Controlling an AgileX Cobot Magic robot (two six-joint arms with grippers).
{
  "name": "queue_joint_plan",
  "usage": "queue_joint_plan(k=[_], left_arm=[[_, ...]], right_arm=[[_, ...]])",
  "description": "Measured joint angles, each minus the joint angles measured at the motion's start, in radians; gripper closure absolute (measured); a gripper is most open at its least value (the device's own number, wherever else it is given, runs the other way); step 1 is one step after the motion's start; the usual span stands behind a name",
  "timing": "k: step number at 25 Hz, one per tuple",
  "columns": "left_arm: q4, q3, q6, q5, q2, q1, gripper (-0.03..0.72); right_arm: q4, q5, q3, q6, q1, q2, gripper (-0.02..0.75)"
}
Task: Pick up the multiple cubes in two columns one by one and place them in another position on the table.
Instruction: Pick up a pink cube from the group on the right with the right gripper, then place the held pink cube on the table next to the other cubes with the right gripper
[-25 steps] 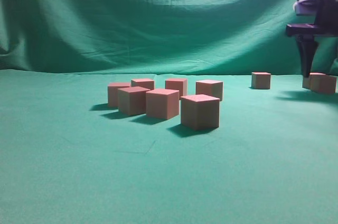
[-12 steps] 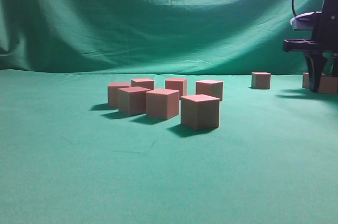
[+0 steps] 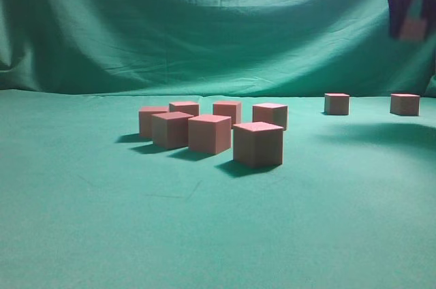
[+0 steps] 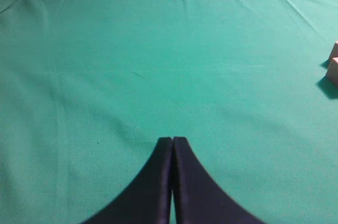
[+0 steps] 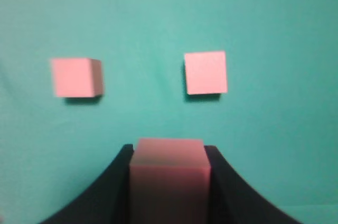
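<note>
At the upper right of the exterior view, the right gripper [image 3: 409,13] is smeared by motion blur and cut off by the top and right edges; its fingers cannot be made out singly, and the held cube [image 3: 413,28] is seen only as a soft pinkish patch. In the right wrist view the same cube [image 5: 169,184] is cropped by the bottom edge and out of focus. At the right edge of the left wrist view, two cubes [image 4: 333,61] are cut off, only slivers being shown. The left gripper [image 4: 172,145] is cropped at the bottom edge.
</note>
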Motion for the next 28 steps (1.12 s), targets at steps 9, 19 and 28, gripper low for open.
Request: queue_joint_plan(k=[9,19,28], left_arm=[[0.000,0.000,0.000,0.000,0.000,0.000,0.688],[0.000,0.000,0.000,0.000,0.000,0.000,0.688],[0.000,0.000,0.000,0.000,0.000,0.000,0.688]], right_arm=[[0.054,0.024,0.004,-0.049,0.183,-0.363,0.472],[0.058,-0.022,0.510,-0.076,0.556,-0.665,0.472],[0.060,-0.097,0.861,-0.080,0.810,-0.728,0.472]])
